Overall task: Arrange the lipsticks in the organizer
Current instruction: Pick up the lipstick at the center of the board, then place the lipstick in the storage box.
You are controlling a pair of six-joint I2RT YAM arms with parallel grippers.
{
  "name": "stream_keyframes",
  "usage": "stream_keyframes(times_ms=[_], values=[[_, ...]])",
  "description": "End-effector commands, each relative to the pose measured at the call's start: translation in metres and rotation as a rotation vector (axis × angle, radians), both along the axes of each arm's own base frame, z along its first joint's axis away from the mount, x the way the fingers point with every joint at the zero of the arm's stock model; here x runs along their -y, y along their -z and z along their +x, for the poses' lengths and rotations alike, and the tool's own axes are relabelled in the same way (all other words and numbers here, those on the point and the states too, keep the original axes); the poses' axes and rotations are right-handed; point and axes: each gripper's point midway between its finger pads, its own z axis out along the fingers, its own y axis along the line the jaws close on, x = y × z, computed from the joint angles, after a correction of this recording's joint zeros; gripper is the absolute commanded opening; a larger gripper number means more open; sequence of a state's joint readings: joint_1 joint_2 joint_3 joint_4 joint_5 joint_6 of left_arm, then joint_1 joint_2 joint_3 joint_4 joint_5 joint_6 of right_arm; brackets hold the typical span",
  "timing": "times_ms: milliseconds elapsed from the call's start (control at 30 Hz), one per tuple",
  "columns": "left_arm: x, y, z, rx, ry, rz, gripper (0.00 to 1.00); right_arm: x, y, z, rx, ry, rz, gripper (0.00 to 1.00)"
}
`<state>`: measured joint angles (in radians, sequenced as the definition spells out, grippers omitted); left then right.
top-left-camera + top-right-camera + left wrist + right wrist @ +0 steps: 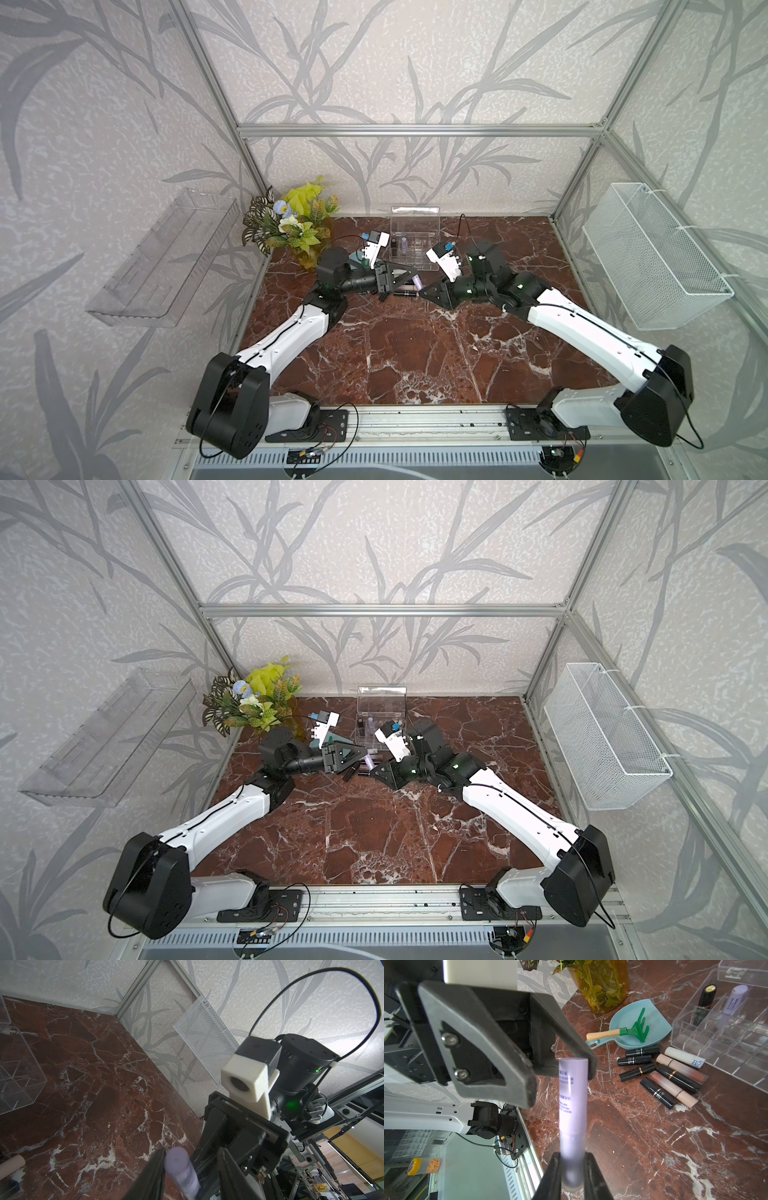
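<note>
We're clamping the pale lilac cylindrical lipstick tube [572,1095] by one end in the right gripper's [573,1167] jaws, up off the red marble counter [654,1136] near the clear acrylic grid organizer [726,1053]. The left gripper's [191,1158] jaws are straddling the other end, partly open. Loose lipsticks [662,1076] are lying just beside the organizer.

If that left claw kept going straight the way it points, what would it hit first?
The lilac tube sits between the fingers of the left gripper; going on, it would probably meet the right gripper, which faces it and holds the tube's other end.
</note>
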<state>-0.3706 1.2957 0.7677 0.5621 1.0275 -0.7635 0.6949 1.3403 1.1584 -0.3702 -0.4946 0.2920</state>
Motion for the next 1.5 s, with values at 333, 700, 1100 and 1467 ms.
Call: stream_keyframes(times_ms=[333, 700, 1100, 1467], values=[[0.007, -0.002, -0.008, 0.032, 0.056, -0.004, 0.28, -0.004, -0.02, 0.0, 0.038, -0.011, 0.035, 0.14], [0.005, 0.0, 0.0, 0.057, 0.008, 0.039, 0.16, 0.001, -0.02, 0.001, 0.053, 0.009, 0.017, 0.19], [-0.026, 0.026, 0.091, 0.165, -0.398, 0.391, 0.1, 0.015, -0.016, 0.018, 0.078, 0.114, -0.019, 0.8], [-0.031, 0.033, 0.172, 0.384, -0.627, 0.493, 0.1, 0.028, -0.012, 0.024, 0.077, 0.167, 0.005, 0.81]])
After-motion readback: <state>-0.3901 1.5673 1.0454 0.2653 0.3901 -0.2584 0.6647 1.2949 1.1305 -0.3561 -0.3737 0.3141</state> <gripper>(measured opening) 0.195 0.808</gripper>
